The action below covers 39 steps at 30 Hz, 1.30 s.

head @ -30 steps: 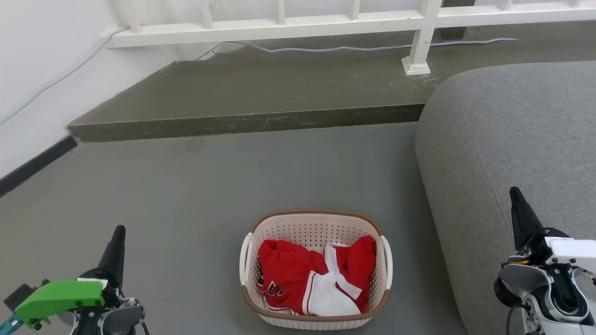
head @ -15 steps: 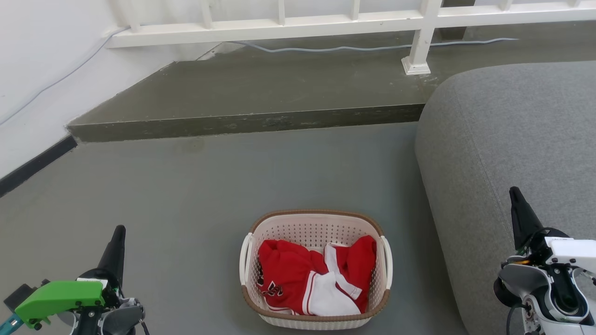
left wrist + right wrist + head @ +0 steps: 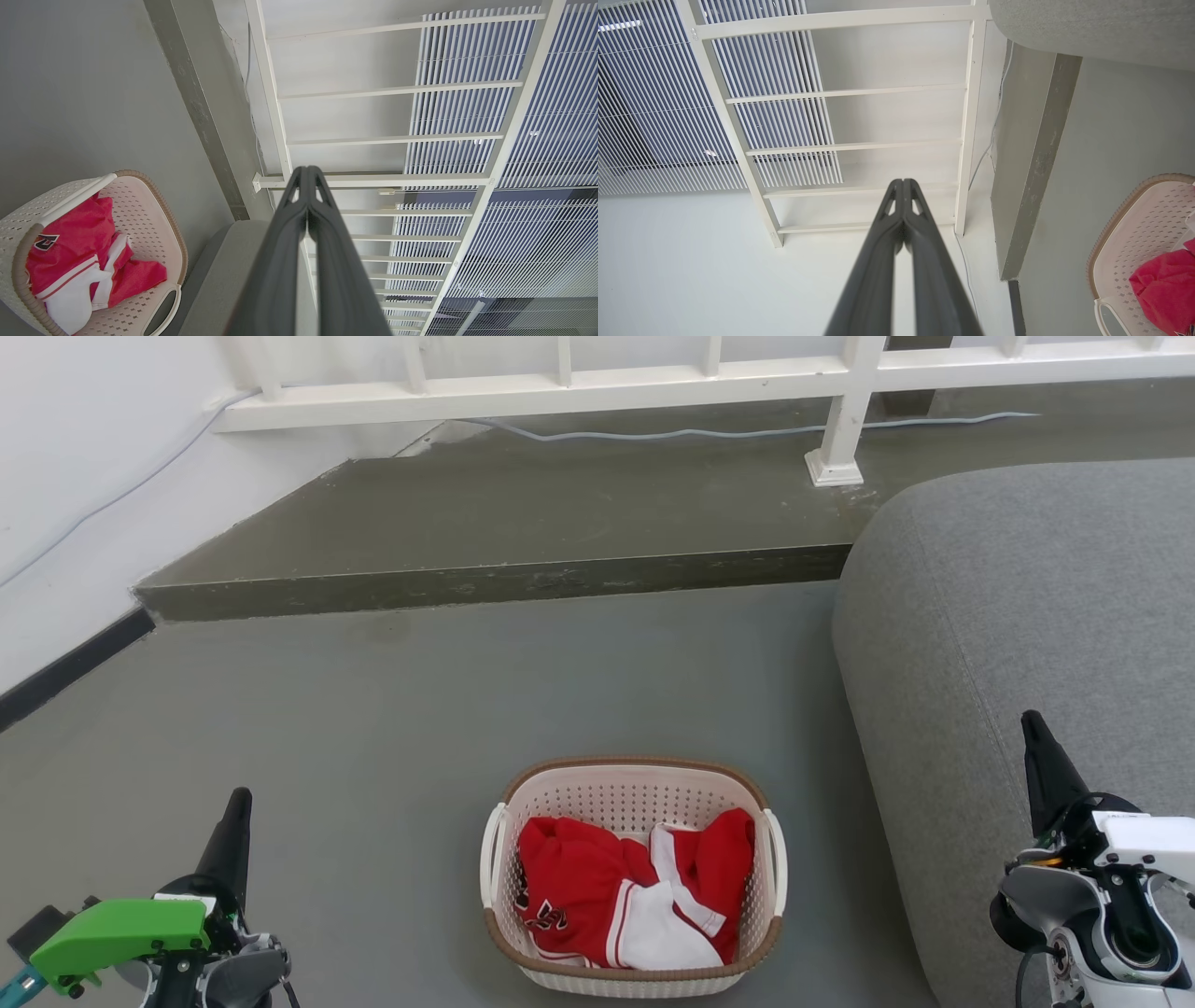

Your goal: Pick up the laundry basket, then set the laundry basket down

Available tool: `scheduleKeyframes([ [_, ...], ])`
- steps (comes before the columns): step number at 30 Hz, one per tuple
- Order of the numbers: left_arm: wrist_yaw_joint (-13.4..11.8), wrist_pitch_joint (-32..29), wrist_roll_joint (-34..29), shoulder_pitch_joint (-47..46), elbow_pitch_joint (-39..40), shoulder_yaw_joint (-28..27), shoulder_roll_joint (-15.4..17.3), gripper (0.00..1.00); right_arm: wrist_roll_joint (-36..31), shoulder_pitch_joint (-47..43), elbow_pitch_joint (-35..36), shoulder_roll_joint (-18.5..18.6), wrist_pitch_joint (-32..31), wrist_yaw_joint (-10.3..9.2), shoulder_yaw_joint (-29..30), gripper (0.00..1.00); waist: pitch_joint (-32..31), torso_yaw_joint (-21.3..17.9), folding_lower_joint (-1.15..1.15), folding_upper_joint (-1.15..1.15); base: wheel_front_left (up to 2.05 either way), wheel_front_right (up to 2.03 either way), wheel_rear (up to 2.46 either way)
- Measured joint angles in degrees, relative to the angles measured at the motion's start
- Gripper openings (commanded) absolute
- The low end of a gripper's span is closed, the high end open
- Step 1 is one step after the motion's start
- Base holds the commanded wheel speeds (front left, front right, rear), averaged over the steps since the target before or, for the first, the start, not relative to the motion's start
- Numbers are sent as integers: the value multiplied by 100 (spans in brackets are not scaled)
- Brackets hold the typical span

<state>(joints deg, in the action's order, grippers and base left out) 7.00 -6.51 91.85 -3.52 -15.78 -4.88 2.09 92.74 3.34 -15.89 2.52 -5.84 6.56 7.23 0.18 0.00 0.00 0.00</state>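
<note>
The laundry basket [image 3: 635, 798] stands on the grey floor at the bottom centre of the head view, cream-white and perforated, with a brown rim, white side handles and red-and-white clothes inside. It also shows as the basket [image 3: 154, 219] at the lower left of the left wrist view and the basket [image 3: 1143, 224] at the right edge of the right wrist view. My left gripper [image 3: 238, 800] is shut and empty, well left of the basket. Shut and empty too, my right gripper [image 3: 1030, 721] hovers over the sofa to the basket's right. Both grippers [image 3: 307, 170] [image 3: 902, 182] have fingers pressed together.
A grey sofa [image 3: 1027, 607] fills the right side, close to the basket. A raised concrete step [image 3: 504, 581] crosses the floor beyond the basket, with a white railing [image 3: 840, 420] and a cable on it. A white wall [image 3: 84, 476] runs along the left.
</note>
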Motion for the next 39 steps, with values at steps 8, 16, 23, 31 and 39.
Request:
scheduleKeyframes([
  [8, 0, 0, 0, 0, 0, 0, 0, 0, -1, 0, 0, 0, 0, 0, 0, 0, 0, 0, 0, 0, 0, 0, 0],
  [16, 0, 0, 0, 0, 0, 0, 0, 0, -1, 0, 0, 0, 0, 0, 1, 0, 0, 0, 0, 0, 0, 0, 0],
  [23, 0, 0, 0, 0, 0, 0, 0, 0, -1, 0, 0, -1, 0, 0, 1, 0, 0, 0, 0, 0, 0, 0, 0],
  [31, 0, 0, 0, 0, 0, 0, 0, 0, -1, 0, 0, -1, 0, 0, 2, 0, 0, 0, 0, 0, 0, 0, 0],
  [39, 0, 0, 0, 0, 0, 0, 0, 0, -1, 0, 0, -1, 0, 0, 3, 0, 0, 0, 0, 0, 0, 0, 0],
])
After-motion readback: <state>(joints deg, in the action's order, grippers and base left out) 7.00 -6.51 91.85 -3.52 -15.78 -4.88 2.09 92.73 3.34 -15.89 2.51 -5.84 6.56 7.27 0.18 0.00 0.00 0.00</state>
